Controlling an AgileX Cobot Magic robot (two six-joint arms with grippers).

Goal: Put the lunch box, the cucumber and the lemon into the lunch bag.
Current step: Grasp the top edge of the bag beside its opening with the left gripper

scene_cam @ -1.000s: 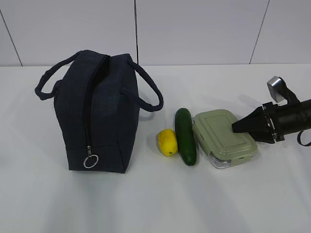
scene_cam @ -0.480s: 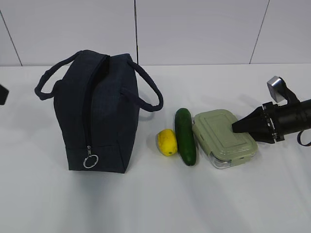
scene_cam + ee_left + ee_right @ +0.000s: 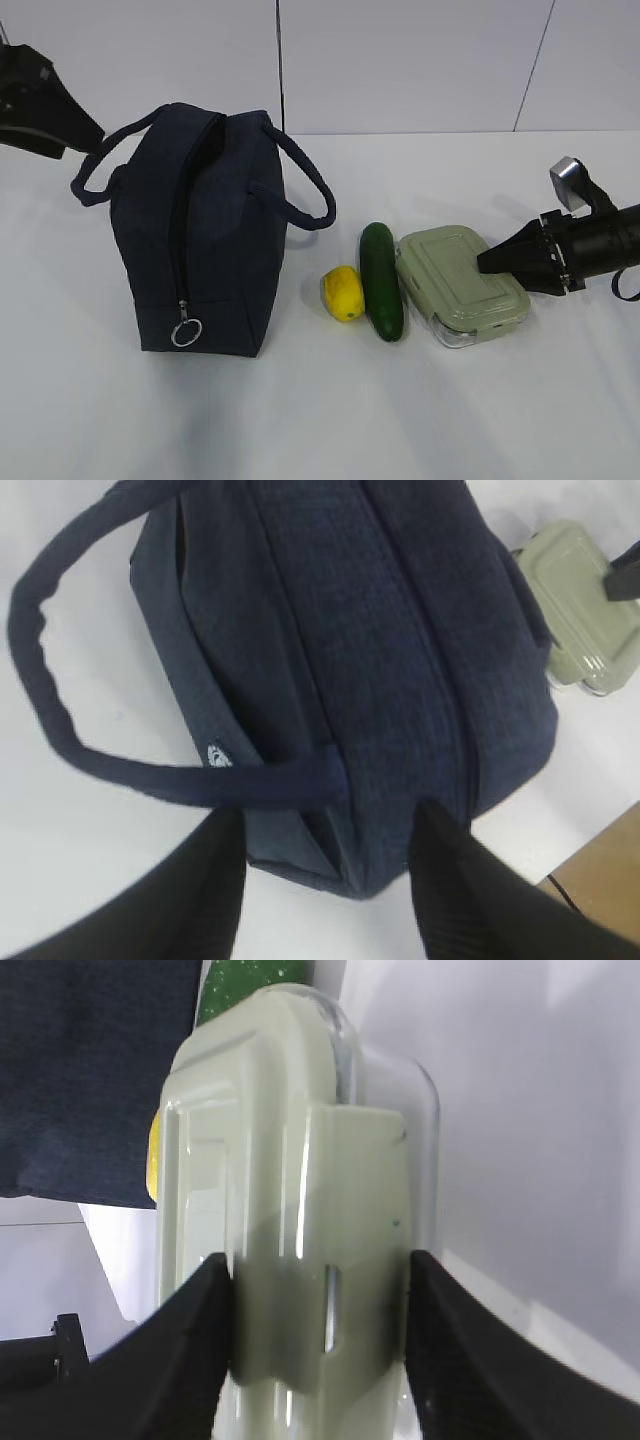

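Note:
The dark navy lunch bag [image 3: 215,230] stands at the left, its zipper open with the ring pull [image 3: 186,332] low on its near end. The lemon [image 3: 344,292], the cucumber [image 3: 381,280] and the lunch box [image 3: 455,280] lie in a row to its right. My right gripper [image 3: 482,262] is closed on the lunch box's [image 3: 290,1160] right end. My left gripper [image 3: 97,135] is open and empty above the bag's far left end; the left wrist view shows the bag [image 3: 400,630] between its fingers [image 3: 328,815].
The bag's two loop handles [image 3: 300,180] stick out to both sides; a small white logo [image 3: 217,754] sits on its side. The white table's edge [image 3: 590,855] shows behind the bag in the left wrist view. A white wall stands behind the table.
My left arm has come into view at the upper left and moved up to the bag's far end. The right gripper and all objects have not moved.

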